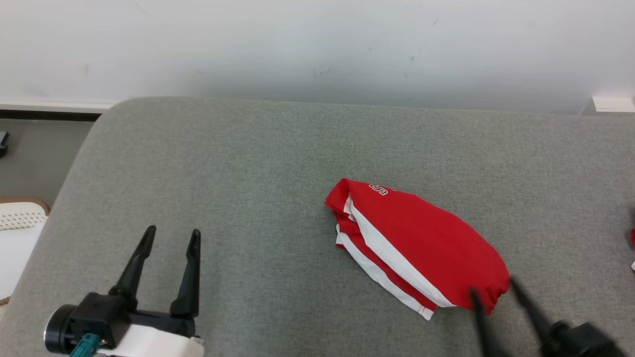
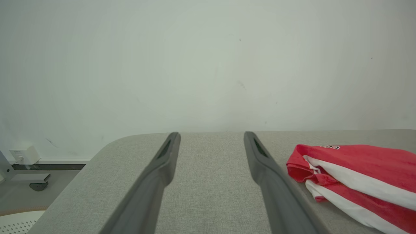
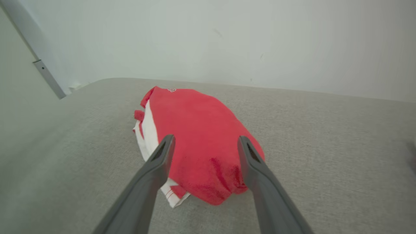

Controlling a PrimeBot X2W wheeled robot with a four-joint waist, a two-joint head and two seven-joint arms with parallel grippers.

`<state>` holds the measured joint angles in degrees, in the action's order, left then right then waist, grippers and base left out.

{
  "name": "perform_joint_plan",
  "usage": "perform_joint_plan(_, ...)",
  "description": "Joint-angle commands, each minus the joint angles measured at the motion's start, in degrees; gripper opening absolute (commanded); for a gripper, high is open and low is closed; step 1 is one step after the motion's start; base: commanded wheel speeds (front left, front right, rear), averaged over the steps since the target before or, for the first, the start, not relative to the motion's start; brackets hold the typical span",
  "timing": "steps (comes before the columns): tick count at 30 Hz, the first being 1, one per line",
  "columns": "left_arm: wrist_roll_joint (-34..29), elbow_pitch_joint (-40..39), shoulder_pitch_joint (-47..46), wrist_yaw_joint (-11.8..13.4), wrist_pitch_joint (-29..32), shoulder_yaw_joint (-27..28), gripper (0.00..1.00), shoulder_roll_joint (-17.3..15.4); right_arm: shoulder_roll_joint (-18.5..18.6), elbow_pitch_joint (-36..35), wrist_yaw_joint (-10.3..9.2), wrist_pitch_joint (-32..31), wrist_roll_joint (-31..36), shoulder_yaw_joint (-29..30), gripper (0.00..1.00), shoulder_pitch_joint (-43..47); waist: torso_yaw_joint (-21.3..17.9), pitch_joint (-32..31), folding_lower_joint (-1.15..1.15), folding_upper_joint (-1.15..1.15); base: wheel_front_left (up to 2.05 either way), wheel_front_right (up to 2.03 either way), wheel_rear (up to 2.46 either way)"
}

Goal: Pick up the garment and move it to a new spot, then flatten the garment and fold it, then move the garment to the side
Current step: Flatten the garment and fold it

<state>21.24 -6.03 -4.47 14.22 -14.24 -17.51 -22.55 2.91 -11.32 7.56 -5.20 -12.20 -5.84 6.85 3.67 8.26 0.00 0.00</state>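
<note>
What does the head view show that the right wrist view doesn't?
Head view: the left gripper, open over bare cushion, left of the garment, plus a white perforated object off the cushion's left edge. Right wrist view: a close look at the garment's bunched near end framed by the fingers, and a grey bar at upper left. Both: the red-and-white garment, the cushion, the right gripper, open at the garment's near end.

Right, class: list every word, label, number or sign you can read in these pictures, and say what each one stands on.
White outlined lettering near the far edge of the red and white garment: a few characters, too small and blurred to read with any certainty in all three views.
No other word, number, label or sign can be made out.
</note>
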Motion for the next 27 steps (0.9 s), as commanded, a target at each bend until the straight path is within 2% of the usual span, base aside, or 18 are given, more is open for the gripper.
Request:
perform_joint_plan(1, 0.2, 0.2, -0.1, 0.0, -0.3, 0.0, 1.0, 0.1, 0.0, 0.0, -0.18, -0.4, 0.5, -0.8, 1.0, 1.4, 0.1, 0.0, 0.0, 0.0, 0.0, 0.0, 0.0)
perform_joint_plan(7, 0.4, 0.5, -0.6, 0.2, -0.4, -0.1, 1.0, 0.3, 0.1, 1.7, -0.18, -1.5, 5.0, -5.1, 1.0, 3.1, -0.2, 0.5, 0.0, 0.0, 0.0, 0.0, 0.0)
perform_joint_plan(14, 0.5, 0.9, -1.5, -0.3, -0.4, -0.2, 1.0, 0.6, 0.1, 4.8, -0.18, 0.4, 11.7, -2.4, 1.0, 0.1, 0.0, 1.1, 0.0, 0.0, 0.0, 0.0, 0.0)
perform_joint_plan(19, 0.7, 1.1, -2.0, -0.4, -0.5, -0.2, 1.0, 0.9, 0.1, 8.2, -0.18, 1.4, 13.7, -1.9, 1.0, -2.5, 0.3, 1.2, 0.0, 0.0, 0.0, 0.0, 0.0)
perform_joint_plan(21, 0.7, 1.2, -2.2, -0.5, -0.6, -0.3, 1.0, 1.1, 0.0, 9.2, -0.18, 2.0, 13.2, -2.3, 0.2, -3.4, 0.5, 1.2, 0.0, 0.0, 0.0, 0.0, 0.0)
perform_joint_plan(22, 0.6, 1.3, -2.2, -0.5, -0.6, -0.4, 1.0, 1.1, 0.0, 9.3, -0.18, 2.3, 12.7, -2.5, 0.0, -3.7, 0.6, 1.1, 0.0, 0.0, 0.0, 0.0, 0.0)
perform_joint_plan(27, 0.6, 1.4, -1.9, -0.5, -0.8, 0.0, 1.0, 1.2, 0.7, 6.9, -0.18, -1.0, 10.0, -8.2, 0.0, -4.9, 0.4, 0.9, 0.0, 0.0, 0.0, 0.0, 0.0)
